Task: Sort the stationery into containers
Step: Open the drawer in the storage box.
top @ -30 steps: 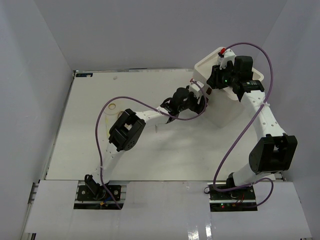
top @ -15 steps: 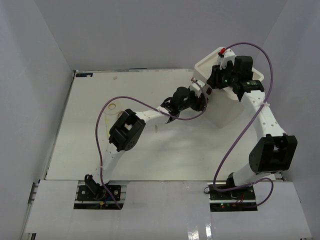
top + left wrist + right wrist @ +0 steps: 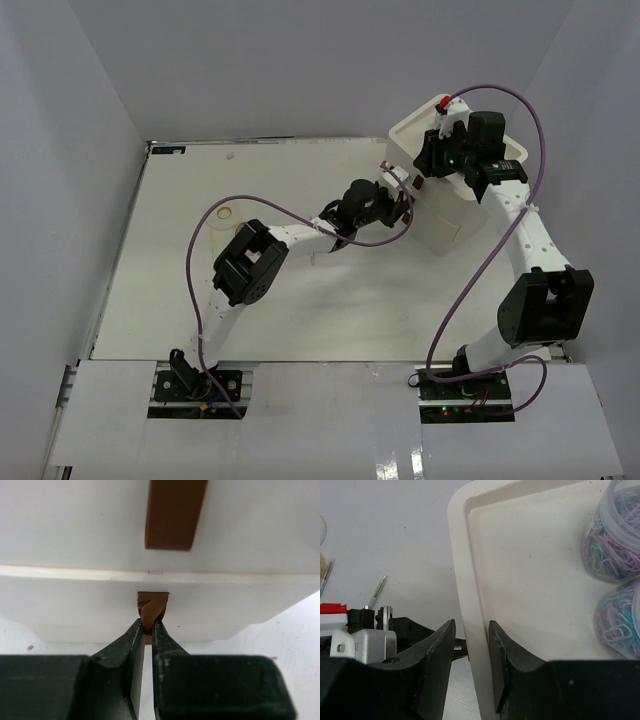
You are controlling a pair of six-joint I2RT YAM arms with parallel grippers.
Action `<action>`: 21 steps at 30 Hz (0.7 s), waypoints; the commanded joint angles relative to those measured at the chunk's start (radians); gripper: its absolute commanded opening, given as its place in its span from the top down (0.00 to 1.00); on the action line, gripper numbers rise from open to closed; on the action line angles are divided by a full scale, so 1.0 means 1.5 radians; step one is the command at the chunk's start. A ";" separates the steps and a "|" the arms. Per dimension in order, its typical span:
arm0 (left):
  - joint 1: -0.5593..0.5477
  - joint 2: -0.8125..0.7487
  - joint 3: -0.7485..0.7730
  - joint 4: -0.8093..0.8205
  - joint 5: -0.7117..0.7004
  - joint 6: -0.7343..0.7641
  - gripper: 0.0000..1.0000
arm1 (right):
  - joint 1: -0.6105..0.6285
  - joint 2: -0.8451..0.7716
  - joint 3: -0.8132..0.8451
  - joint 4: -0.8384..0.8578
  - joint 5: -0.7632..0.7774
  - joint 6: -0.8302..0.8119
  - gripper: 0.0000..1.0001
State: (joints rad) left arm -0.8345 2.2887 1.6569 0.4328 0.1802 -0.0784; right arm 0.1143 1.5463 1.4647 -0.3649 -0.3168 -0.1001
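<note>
Pinching the brown drawer handle [image 3: 152, 611] between its fingertips, left end effector [image 3: 148, 626].

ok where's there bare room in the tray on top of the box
The tray floor is bare from its left rim, straddled by the right gripper, across to mid-tray. The right edge is crowded by a paper-clip jar and a second jar.

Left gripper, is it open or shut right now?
Shut. The left gripper pinches the lower brown drawer handle on the white box.
</note>
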 commanded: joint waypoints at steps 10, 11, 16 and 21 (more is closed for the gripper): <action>-0.003 -0.170 -0.189 0.026 -0.008 -0.013 0.96 | -0.008 0.016 -0.012 -0.045 0.022 -0.013 0.61; -0.003 -0.179 -0.204 0.034 -0.009 -0.017 0.95 | -0.009 0.015 -0.012 -0.045 0.025 -0.013 0.61; -0.004 -0.229 -0.276 0.033 -0.013 -0.023 0.95 | -0.011 0.013 -0.013 -0.045 0.028 -0.016 0.61; -0.005 -0.259 -0.315 0.018 -0.017 -0.029 0.91 | -0.011 0.014 -0.013 -0.045 0.026 -0.016 0.61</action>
State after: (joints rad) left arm -0.8352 1.9717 1.2106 0.4919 0.1600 -0.1078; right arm 0.1059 1.5463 1.4643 -0.3641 -0.3054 -0.1131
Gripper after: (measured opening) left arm 0.196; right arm 0.391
